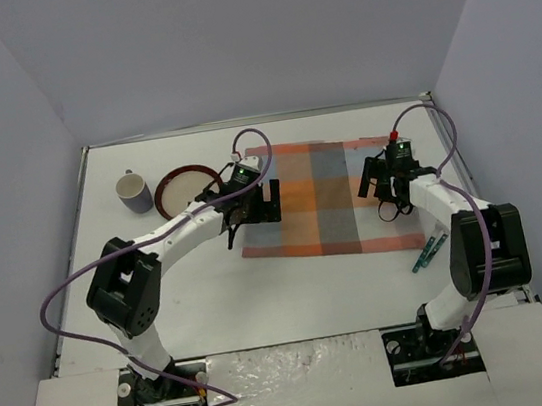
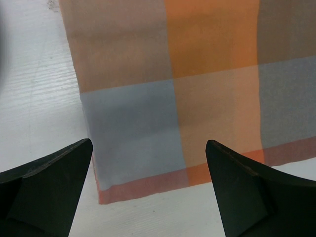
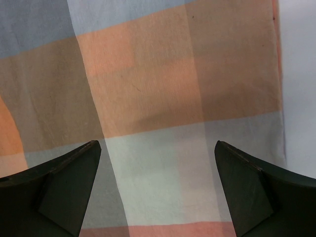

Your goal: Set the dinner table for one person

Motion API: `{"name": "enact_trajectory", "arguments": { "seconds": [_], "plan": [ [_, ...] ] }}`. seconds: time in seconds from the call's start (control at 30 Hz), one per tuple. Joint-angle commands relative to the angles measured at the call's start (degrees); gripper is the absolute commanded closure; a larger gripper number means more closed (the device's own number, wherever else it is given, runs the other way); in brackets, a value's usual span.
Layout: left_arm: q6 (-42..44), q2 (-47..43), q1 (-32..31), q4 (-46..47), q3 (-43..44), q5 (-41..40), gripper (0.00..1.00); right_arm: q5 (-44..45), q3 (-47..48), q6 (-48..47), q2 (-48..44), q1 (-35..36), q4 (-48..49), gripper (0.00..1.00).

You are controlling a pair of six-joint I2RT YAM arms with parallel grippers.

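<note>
The dinner table is a wide white top with thin metal rails. An orange-and-blue plaid mat lies flat at its middle. My left gripper hovers over the mat's left edge, open and empty. In the left wrist view a mat corner lies between the spread black fingers of that gripper, with bare table beside it. My right gripper hangs over the mat's right part. It is open too, with only plaid cloth beneath and bare table at the right.
A grey-blue mug and a round plate with a dark red rim stand at the back left of the table. Teal-handled cutlery lies just off the mat's near right corner, beside the right arm. White walls enclose the table.
</note>
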Motion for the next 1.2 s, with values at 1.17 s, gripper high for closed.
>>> {"name": "enact_trajectory", "arguments": {
  "seconds": [1.17],
  "plan": [
    [-8.95,10.04,4.47,-1.58,0.28,-12.25,0.04,-0.68,5.57,4.63,18.29,4.42,7.85,0.01]
  ]
}}
